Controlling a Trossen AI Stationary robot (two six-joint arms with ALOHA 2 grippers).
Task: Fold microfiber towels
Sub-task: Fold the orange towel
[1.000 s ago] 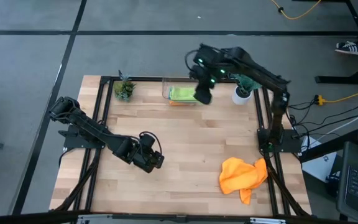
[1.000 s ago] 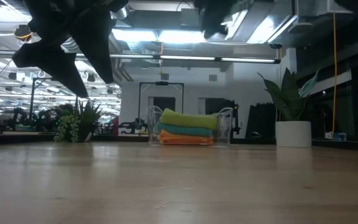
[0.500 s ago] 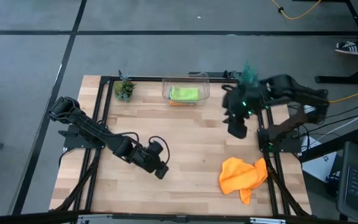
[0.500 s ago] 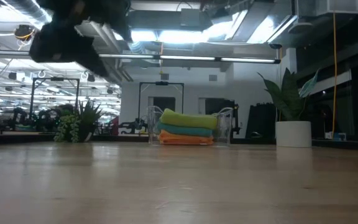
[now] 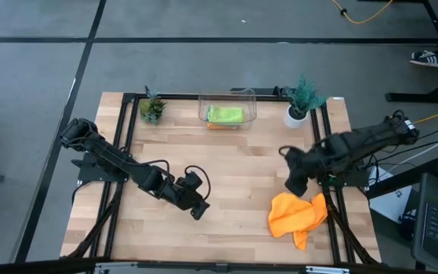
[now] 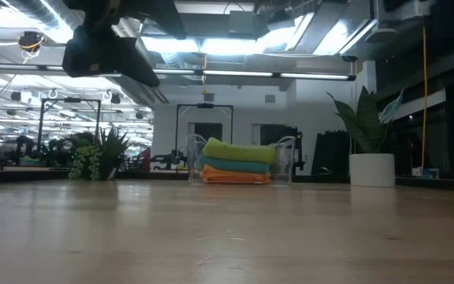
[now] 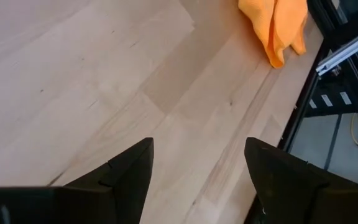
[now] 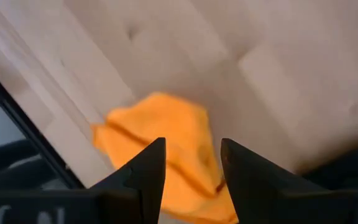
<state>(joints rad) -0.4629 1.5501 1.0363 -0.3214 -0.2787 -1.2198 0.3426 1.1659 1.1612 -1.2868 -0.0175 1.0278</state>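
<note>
Right gripper [image 5: 293, 185]: above the table's right side, just beside the upper left edge of the crumpled orange towel [image 5: 298, 215]; fingers [image 8: 143, 171] parted with a moderate gap, nothing between them, the towel [image 8: 166, 149] showing through the gap below. Whether the fingertips touch the cloth cannot be told from the views. Left gripper [image 5: 197, 208]: over the middle of the table, somewhat left of centre and well apart from the orange towel; fingers [image 7: 126, 171] spread wide, empty, bare wood under them, the towel [image 7: 277, 25] visible farther off near the table's edge. Orange towel: loose and rumpled, unfolded, lying at the front right corner of the table [image 5: 234, 167], one corner trailing toward the front edge. Clear bin [image 5: 227, 108]: at the middle of the back edge, holding a stack of three folded towels, lime green towel [image 6: 239, 150] on top, teal towel [image 6: 236, 165] in the middle, a second orange towel [image 6: 235, 177] at the bottom. Small plant [image 5: 153, 108]: back left, left of the bin. Potted plant in a white pot [image 5: 301, 103]: back right, right of the bin. Table: pale wood planks within a black metal frame.
</note>
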